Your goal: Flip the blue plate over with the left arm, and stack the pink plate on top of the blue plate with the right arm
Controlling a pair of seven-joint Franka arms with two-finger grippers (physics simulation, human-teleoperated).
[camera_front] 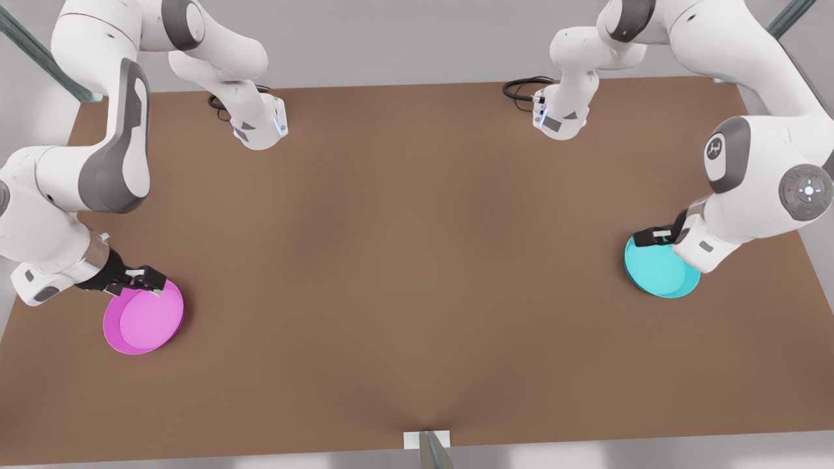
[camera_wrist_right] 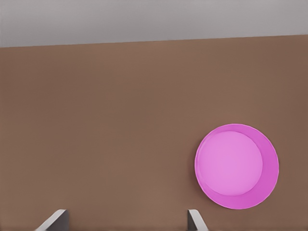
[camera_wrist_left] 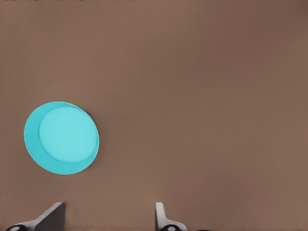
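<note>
While the blue plate (camera_wrist_left: 61,137) lies flat on the counter (camera_front: 417,273), well apart from the pink plate (camera_wrist_right: 236,166), bring your wide-open left jaws (camera_wrist_left: 109,217) squarely over its rim; the right jaws (camera_wrist_right: 126,220), also wide, wait.

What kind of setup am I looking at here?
Likely a simulated tabletop test bench, not a kitchen: a plain brown table holding just the blue plate and the pink plate, with two white arms mounted at its far edge.

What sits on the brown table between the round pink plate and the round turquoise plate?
Nothing: in the front view only bare brown table separates the round magenta-pink plate from the round turquoise plate.
</note>
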